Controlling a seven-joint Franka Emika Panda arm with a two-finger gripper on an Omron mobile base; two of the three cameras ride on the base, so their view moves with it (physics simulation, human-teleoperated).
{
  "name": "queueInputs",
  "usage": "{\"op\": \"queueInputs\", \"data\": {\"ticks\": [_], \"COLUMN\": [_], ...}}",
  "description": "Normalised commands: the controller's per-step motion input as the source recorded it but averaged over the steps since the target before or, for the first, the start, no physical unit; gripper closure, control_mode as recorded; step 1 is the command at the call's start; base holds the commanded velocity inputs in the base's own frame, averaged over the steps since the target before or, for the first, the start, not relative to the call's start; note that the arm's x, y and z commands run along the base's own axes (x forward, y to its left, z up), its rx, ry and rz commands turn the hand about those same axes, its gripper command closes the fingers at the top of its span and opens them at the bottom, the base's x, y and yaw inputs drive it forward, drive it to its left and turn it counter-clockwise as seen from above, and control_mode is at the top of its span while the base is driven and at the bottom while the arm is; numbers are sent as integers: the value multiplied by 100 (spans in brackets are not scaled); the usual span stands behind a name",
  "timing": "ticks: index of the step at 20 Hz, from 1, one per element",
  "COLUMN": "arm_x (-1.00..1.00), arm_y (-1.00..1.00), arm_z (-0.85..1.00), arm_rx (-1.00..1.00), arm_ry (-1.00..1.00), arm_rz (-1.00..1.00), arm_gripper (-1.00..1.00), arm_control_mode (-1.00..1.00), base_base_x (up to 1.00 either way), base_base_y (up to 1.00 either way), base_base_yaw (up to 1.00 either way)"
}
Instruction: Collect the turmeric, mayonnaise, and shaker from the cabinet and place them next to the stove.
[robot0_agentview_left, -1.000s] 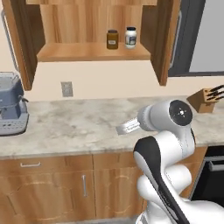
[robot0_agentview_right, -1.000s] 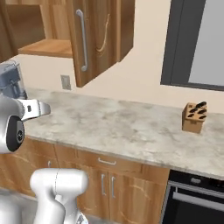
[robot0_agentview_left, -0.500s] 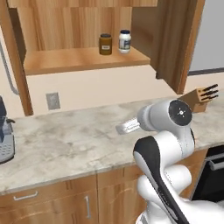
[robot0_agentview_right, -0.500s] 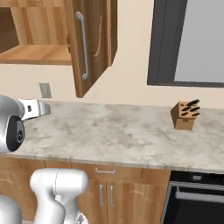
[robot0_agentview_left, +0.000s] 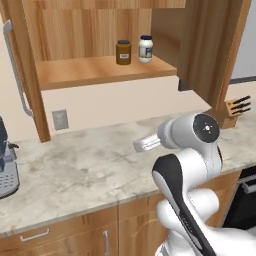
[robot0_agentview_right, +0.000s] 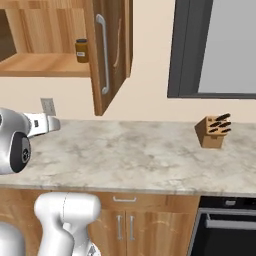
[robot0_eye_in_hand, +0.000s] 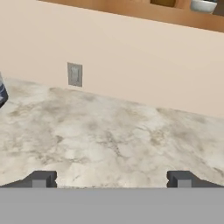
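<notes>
While the fingers (robot0_eye_in_hand: 42, 179) gape low, turmeric (robot0_agentview_left: 123, 52) sits well above.

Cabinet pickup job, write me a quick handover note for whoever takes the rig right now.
Gripper: jaws wide open, holding nothing, facing the marble counter and the wall outlet.
Cabinet: door open. The turmeric and the mayonnaise stand side by side on the shelf, mayonnaise to the right. I cannot make out the shaker.
Nearby: knife block on the counter, oven front below it at the right.
Done: cabinet open, nothing collected.
Left: pick all three items and set them beside the stove.
</notes>
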Motion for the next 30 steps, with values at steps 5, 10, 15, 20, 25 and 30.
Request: {"op": "queueInputs", "data": {"ticks": [5, 10, 15, 20, 25, 30], "arm_x": [0, 0, 31, 28, 19, 15], "arm_y": [0, 0, 7, -1, -16, -17], "arm_z": [0, 0, 25, 58, 80, 71], "arm_rx": [0, 0, 0, 0, 2, 0], "arm_ry": [0, 0, -5, -12, -1, 0], "arm_rz": [0, 0, -5, -11, -3, -4], "arm_gripper": [-100, -100, -100, -100, -100, -100], "arm_control_mode": [100, 100, -100, -100, -100, -100], "base_base_x": [57, 97, 33, 0, 0, 0], "base_base_y": [10, 19, 13, 0, 0, 0], "base_base_yaw": [17, 12, 0, 0, 0, 0]}}
